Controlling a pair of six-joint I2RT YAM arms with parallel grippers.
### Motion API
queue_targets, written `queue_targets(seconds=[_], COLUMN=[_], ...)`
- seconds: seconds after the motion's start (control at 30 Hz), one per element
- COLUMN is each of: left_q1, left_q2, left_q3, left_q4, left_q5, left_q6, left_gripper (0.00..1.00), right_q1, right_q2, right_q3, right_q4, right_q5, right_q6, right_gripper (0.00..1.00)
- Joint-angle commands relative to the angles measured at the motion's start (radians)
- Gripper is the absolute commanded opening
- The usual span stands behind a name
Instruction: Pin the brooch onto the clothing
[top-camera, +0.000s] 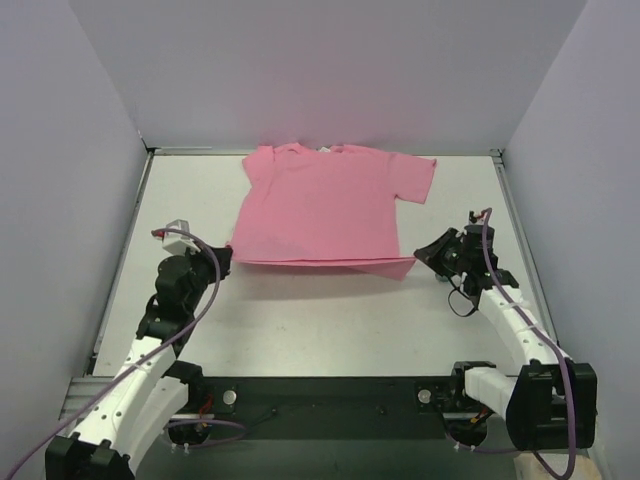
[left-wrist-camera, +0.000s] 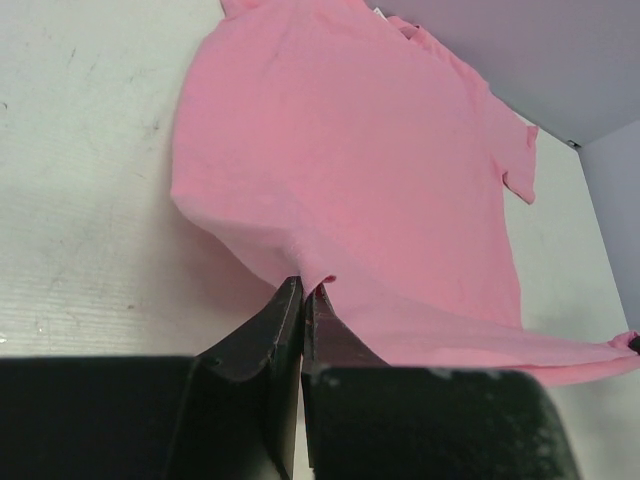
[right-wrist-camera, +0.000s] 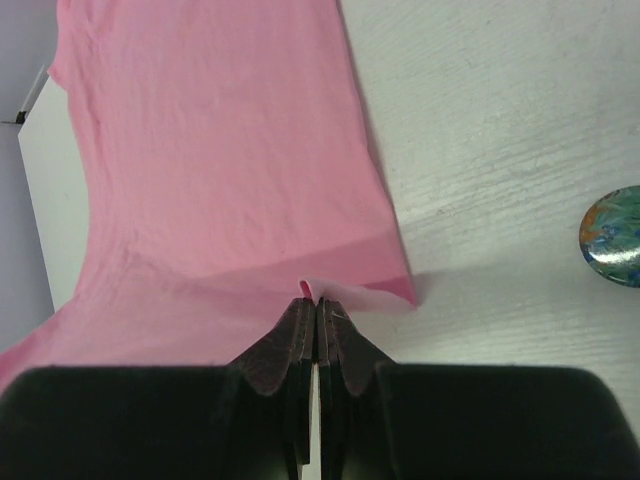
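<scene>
The pink T-shirt (top-camera: 325, 205) is spread on the white table with its near hem held up, neckline towards the back wall. My left gripper (top-camera: 228, 256) is shut on the shirt's near left hem corner; in the left wrist view the fingertips (left-wrist-camera: 303, 292) pinch a fold of the pink cloth (left-wrist-camera: 370, 160). My right gripper (top-camera: 420, 255) is shut on the near right hem corner; in the right wrist view it (right-wrist-camera: 316, 302) pinches a small fold of the hem (right-wrist-camera: 220, 170). The brooch (right-wrist-camera: 613, 236), a round greenish disc, lies on the table to the right of that gripper, apart from the shirt.
Grey walls enclose the table (top-camera: 320, 320) at the left, back and right. The arms' bases and a dark mounting rail (top-camera: 330, 400) sit at the near edge. A purple cable (top-camera: 487, 250) loops over the right arm.
</scene>
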Motion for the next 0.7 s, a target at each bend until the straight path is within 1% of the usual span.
queue_targets(seconds=[0.0, 0.03, 0.07, 0.1, 0.23, 0.37, 0.5, 0.67], left_q1=[-0.001, -0.004, -0.006, -0.006, -0.006, -0.006, -0.008, -0.011], left_q2=[-0.101, -0.127, -0.139, -0.150, -0.201, -0.231, -0.248, -0.224], left_q3=[-0.012, -0.015, -0.017, -0.014, -0.021, -0.006, 0.006, 0.025], left_q4=[-0.101, -0.104, -0.168, -0.190, -0.242, -0.356, -0.437, -0.530], left_q5=[0.004, 0.006, 0.006, 0.004, 0.022, 0.019, 0.022, 0.055], left_q6=[-0.057, -0.063, -0.068, -0.083, -0.103, -0.122, -0.157, -0.188], left_gripper=[0.00, 0.00, 0.00, 0.00, 0.00, 0.00, 0.00, 0.00], right_q1=[0.001, 0.004, 0.002, 0.002, 0.011, 0.011, 0.011, 0.011], right_q2=[-0.078, -0.095, -0.103, -0.110, -0.146, -0.163, -0.184, -0.226], right_q3=[0.033, 0.035, 0.037, 0.034, 0.023, 0.010, 0.001, -0.003], right_q4=[-0.170, -0.211, -0.228, -0.247, -0.357, -0.428, -0.486, -0.572], right_q5=[0.009, 0.009, 0.006, 0.006, 0.020, 0.023, 0.026, 0.044], right_q6=[-0.048, -0.050, -0.049, -0.048, -0.050, -0.055, -0.032, -0.009], right_gripper=[0.00, 0.00, 0.00, 0.00, 0.00, 0.00, 0.00, 0.00])
